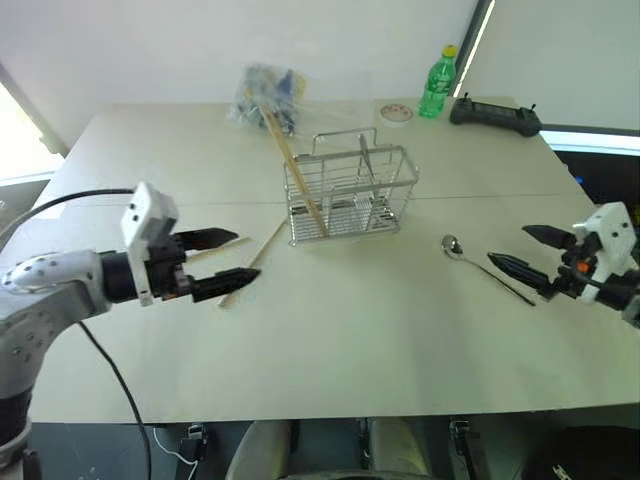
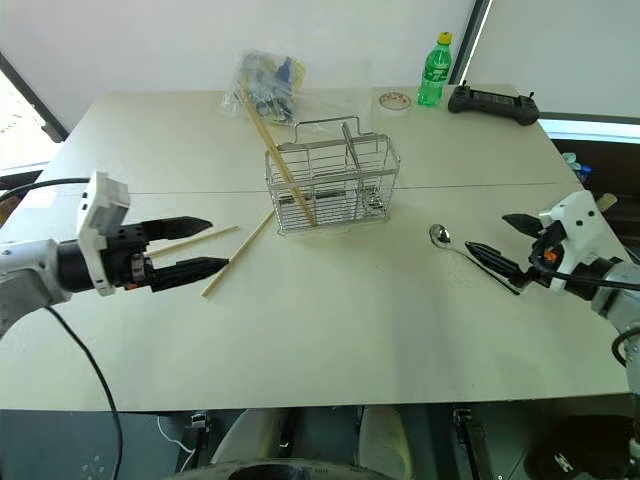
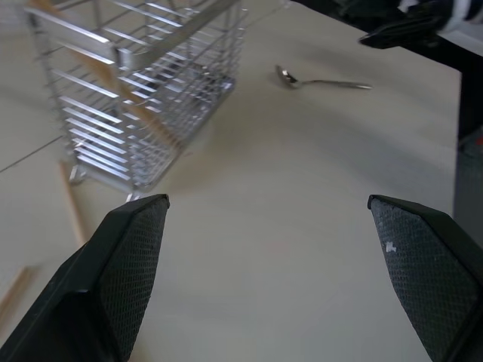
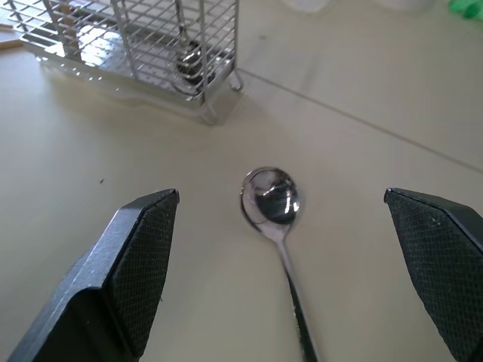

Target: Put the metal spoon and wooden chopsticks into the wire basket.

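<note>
Both jaws gape; metal spoon [image 4: 272, 202] lies flat, perhaps untouched.

head pair looks down; wrist views low, sharing spoon [image 4: 270, 197].

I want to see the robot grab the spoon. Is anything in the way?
No. The metal spoon lies alone on the bare table, straight ahead of the open right gripper, with nothing visible between them.

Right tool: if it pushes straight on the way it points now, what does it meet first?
Most likely the metal spoon, lying on the table between the open right tool's fingers; the wire basket stands beyond it.
</note>
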Motion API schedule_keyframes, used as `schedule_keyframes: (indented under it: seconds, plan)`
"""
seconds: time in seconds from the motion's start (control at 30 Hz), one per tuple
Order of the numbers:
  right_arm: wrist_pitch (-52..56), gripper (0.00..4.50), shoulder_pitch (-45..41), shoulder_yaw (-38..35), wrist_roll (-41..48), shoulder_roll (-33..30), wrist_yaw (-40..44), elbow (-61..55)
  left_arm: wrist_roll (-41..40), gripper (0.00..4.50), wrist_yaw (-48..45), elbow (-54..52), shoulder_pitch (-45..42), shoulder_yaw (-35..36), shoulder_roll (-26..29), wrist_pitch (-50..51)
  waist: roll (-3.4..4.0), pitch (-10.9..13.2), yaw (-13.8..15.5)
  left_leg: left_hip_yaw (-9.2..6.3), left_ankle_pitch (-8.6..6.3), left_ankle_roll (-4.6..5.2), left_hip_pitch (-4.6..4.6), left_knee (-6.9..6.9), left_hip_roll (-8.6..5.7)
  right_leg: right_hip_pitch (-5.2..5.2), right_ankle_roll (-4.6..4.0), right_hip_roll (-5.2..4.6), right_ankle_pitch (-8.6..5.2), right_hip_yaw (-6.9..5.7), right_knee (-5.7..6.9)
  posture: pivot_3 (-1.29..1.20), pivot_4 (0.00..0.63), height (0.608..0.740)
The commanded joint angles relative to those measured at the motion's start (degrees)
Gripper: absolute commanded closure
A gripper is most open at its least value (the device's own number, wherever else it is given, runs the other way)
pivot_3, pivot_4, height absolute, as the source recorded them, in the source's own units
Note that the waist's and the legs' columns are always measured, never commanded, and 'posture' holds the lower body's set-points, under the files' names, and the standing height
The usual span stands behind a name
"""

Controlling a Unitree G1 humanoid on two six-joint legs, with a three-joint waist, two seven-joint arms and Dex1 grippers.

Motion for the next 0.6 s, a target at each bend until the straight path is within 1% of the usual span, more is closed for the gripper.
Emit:
schedule_keyframes:
  seconds: [0.03,0.1,0.2,0.33,0.6]
  plan:
    - [-2.3,0.0,-4.1,3.7,-1.8,-1.8,5.7,6.7,0.1,0.04,-2.7,-0.3,-3.6,-4.5,0.0,-0.4,0.0,0.0,0.0,0.01,0.0,0.0,0.04,0.01,0.0,0.03,0.0,0.0,0.0,0.0,0.03,0.0,0.15,0.719]
    - [-3.3,0.0,-6.3,6.2,-2.9,-2.1,8.6,10.7,0.9,0.04,-3.7,0.3,-5.4,-6.9,-0.3,-0.9,-0.01,0.0,0.0,0.01,0.0,0.01,0.05,0.01,0.0,0.03,0.0,0.01,0.01,0.01,0.09,0.0,0.15,0.719]
    - [-3.9,0.0,-9.8,9.2,-4.4,-2.0,12.1,16.6,0.4,0.04,-5.3,0.5,-6.8,-8.3,-0.3,-0.7,-0.01,0.0,-0.2,0.0,0.01,0.01,0.06,0.02,0.0,0.03,0.0,0.03,0.01,0.01,0.13,0.0,0.15,0.719]
    - [-2.7,0.0,-15.7,11.6,-5.5,-0.4,13.4,23.5,0.3,0.04,-7.8,0.6,-7.4,-9.2,0.6,-0.7,0.0,0.0,-0.5,0.01,0.01,0.01,0.07,0.03,0.0,0.02,0.0,0.04,0.02,0.03,0.14,0.0,0.15,0.719]
    - [-1.3,0.0,-23.2,16.1,-9.1,2.4,14.6,33.4,1.9,0.04,-9.5,0.6,-8.1,-10.0,1.0,-1.3,-0.01,0.0,-0.5,-0.02,0.01,0.01,0.08,0.03,0.02,0.02,0.01,0.1,0.03,0.04,0.18,0.0,0.15,0.719]
